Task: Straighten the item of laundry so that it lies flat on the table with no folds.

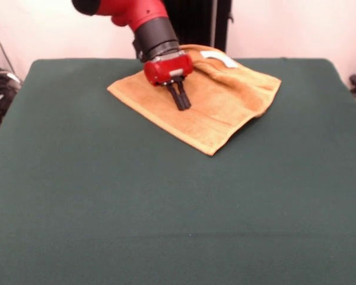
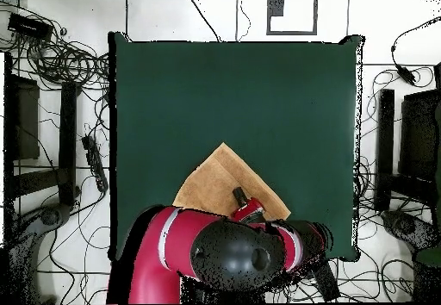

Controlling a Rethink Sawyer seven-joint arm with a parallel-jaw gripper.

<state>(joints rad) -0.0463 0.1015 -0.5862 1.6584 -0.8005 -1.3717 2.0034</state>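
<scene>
The orange-tan towel (image 1: 225, 101) lies at the far middle of the dark green table (image 1: 166, 225), turned like a diamond. Its far edge, by the white tag (image 1: 219, 58), is rumpled and folded over. My gripper (image 1: 183, 105) hangs over the towel's middle. Its two black fingers (image 1: 178, 95) are pressed together and point down at the cloth, with nothing seen between them. In the overhead view the towel (image 2: 215, 177) lies near the robot's side of the table (image 2: 232, 86). The arm covers the towel's near part, and the gripper (image 2: 239, 193) shows just above it.
The robot's black pedestal (image 1: 196, 24) stands behind the towel. Cables and dark equipment (image 2: 60, 69) lie on the floor on both sides of the table, and a black stand (image 2: 388, 146) is at the right. Green cloth stretches wide in front of the towel.
</scene>
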